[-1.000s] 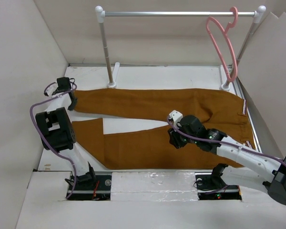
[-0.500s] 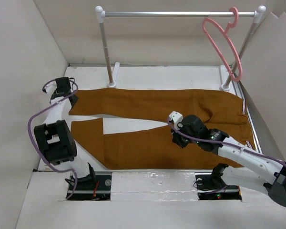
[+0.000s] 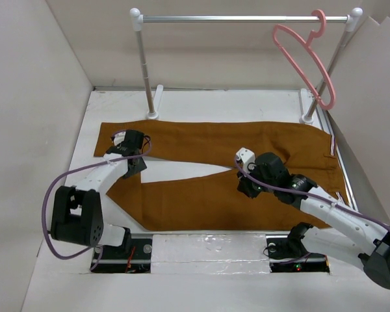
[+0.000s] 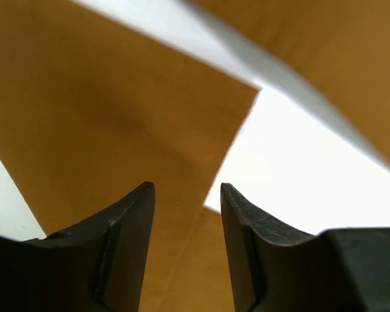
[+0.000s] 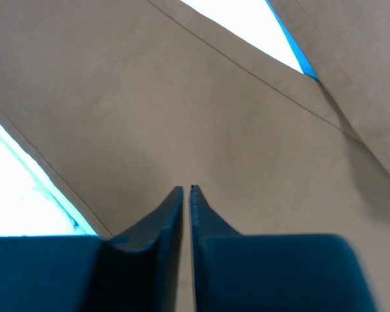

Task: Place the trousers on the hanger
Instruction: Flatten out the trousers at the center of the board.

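- White counter (image 3: pixel 247 104) carries all items, with pale walls on three sides.
- Rust-brown trousers (image 3: pixel 201 140) lie flat across the counter. The waistband is at the right and both legs run left. The legs part in a narrow V, with a wedge of bare counter showing between them. A pale striped strip shows at the waistband edge. The garment is not on the hanger.
- Silver clothes rail (image 3: pixel 247 19) stands at the far side of the counter on two uprights with white caps. The far leg of the trousers lies just in front of its feet.
- Pink hanger (image 3: pixel 327 101) hangs by its hook from the right end of the rail, tilted. It is above the waistband end of the trousers and apart from them.
- Right end effector (image 5: pixel 186 190) is down over the near leg, close to the crotch. Its jaws are drawn almost together with only a slit between them. No cloth is pinched.
- Left end effector (image 4: pixel 185 195) hovers over the leg hems at the left. Its jaws stand moderately apart with nothing between them. Below the tips, a hem corner meets bare counter.
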### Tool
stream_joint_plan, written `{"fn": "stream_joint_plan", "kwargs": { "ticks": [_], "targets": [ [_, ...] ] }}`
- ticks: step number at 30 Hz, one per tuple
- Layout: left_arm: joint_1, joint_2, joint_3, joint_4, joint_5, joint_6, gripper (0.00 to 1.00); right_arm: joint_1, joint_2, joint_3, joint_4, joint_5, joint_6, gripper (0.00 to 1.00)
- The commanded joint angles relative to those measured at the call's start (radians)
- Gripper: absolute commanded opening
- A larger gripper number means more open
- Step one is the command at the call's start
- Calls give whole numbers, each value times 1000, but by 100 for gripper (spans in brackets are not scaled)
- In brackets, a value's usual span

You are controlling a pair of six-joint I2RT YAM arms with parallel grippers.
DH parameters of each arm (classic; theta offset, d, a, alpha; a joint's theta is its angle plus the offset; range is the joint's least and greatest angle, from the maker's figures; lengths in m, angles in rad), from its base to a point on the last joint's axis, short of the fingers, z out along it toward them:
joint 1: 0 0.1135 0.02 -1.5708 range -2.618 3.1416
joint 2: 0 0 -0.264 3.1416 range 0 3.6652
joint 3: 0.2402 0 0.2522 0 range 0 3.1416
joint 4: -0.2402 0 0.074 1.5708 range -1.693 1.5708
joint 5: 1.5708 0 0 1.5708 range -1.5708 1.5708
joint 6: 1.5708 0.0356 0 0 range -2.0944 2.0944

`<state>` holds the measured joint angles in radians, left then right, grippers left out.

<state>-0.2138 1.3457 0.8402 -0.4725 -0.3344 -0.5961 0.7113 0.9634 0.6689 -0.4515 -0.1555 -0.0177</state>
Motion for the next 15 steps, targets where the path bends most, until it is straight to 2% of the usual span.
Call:
{"fn": "stream_joint_plan", "kwargs": {
  "ticks": [1, 3, 6, 15],
  "targets": [
    [-4, 29, -7, -22, -9, 27, 43, -10, -2, -3, 69, -62, -27, 18],
    [-4, 70, -3, 20, 21, 56, 44, -10, 9, -3, 83, -85, -28, 29],
    [-4, 130, 23, 41, 14, 70, 44, -10, 14, -11, 102, -105, -21, 35],
    [-4, 312, 76, 67, -28, 82, 44, 17, -28, -37, 97, -78, 15, 35]
  ]
}}
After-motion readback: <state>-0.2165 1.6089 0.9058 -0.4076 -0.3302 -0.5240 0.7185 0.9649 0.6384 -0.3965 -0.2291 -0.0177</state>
